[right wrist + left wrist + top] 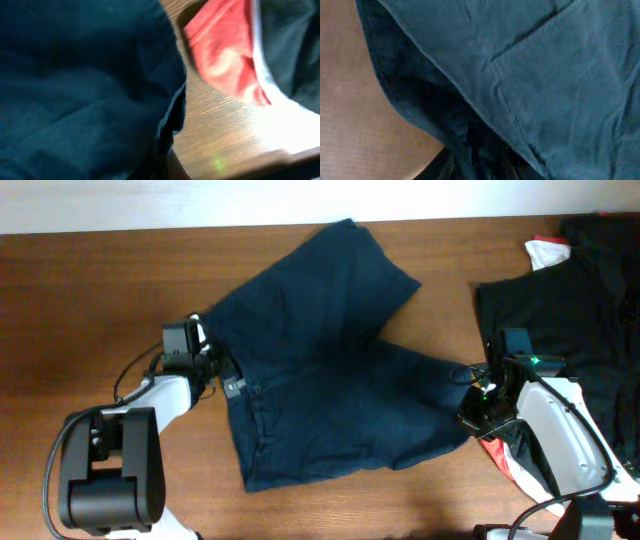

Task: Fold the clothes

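The dark navy shorts (330, 360) lie spread on the wooden table (80, 300), one leg pointing to the back and the other to the right. My left gripper (218, 370) is at the waistband's left end. In the left wrist view the cloth (545, 75) fills most of the frame and bunches into the jaws (480, 170), which look shut on it. My right gripper (470, 390) is at the right leg's hem. In the right wrist view the hem (172, 110) gathers down into the jaws (165, 167), which look shut on it.
Black garments (560, 310) lie at the right, close behind my right arm. A white and red cloth piece (548, 250) lies at the back right. Another red and white piece (500, 450) lies under my right arm, and shows in the right wrist view (225, 50).
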### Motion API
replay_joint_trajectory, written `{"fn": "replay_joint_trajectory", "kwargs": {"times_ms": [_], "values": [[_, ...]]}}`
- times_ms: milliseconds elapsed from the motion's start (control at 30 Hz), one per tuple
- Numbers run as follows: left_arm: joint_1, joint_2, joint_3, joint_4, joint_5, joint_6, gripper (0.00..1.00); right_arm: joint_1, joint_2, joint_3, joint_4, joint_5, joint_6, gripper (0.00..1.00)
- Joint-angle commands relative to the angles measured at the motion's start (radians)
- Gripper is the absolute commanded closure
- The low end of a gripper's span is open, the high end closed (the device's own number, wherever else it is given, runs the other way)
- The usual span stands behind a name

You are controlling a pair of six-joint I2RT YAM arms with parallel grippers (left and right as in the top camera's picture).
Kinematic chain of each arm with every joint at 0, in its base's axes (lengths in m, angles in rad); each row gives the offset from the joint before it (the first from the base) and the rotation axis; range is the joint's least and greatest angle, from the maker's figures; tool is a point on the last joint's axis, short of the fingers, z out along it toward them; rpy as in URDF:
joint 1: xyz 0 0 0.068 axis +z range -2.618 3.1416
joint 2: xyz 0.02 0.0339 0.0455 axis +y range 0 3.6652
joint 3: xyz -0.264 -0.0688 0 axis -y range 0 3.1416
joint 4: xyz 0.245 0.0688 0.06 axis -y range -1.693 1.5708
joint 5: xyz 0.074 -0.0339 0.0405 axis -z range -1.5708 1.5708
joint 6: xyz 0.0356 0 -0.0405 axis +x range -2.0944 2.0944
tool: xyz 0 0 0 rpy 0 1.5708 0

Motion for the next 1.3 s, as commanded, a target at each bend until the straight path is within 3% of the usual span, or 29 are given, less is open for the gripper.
{"fn": "replay_joint_trajectory", "kwargs": {"times_ms": [0,100,233,367,500,700,800,1033,1167,1267], "values": [[0.007,0.030,0.110,0.000,-0.010,0.024,0.73,0.018,-0.008,0.002,0.006,-0.055,-0.006,0.96],[0.006,0.042,0.185,-0.127,-0.004,0.024,0.74,0.034,-0.008,0.002,0.013,-0.055,-0.006,0.95],[0.008,0.038,0.307,-0.431,0.135,0.110,0.73,0.037,-0.008,0.002,0.014,-0.055,-0.007,0.92],[-0.006,0.042,0.363,-0.716,0.193,0.110,0.64,0.037,-0.008,0.001,0.016,-0.055,-0.015,0.92],[-0.037,0.069,0.354,-0.742,0.190,0.110,0.57,0.037,-0.008,0.002,0.016,-0.055,-0.023,0.91],[-0.069,0.161,0.354,-0.716,0.174,0.106,0.56,0.037,-0.008,0.002,0.015,-0.055,-0.026,0.91],[-0.059,0.169,0.356,-0.723,0.167,0.091,0.66,0.037,-0.008,0.002,0.016,-0.055,-0.039,0.91],[0.010,0.139,0.467,-0.720,0.140,0.098,0.67,0.037,-0.008,0.002,0.020,-0.055,-0.041,0.91],[0.043,0.139,0.570,-0.744,0.097,0.103,0.60,0.037,-0.008,0.002,0.019,-0.055,-0.041,0.91],[0.038,0.139,0.612,-0.830,0.156,0.102,0.56,0.037,-0.008,0.002,0.023,-0.055,-0.041,0.91]]}}
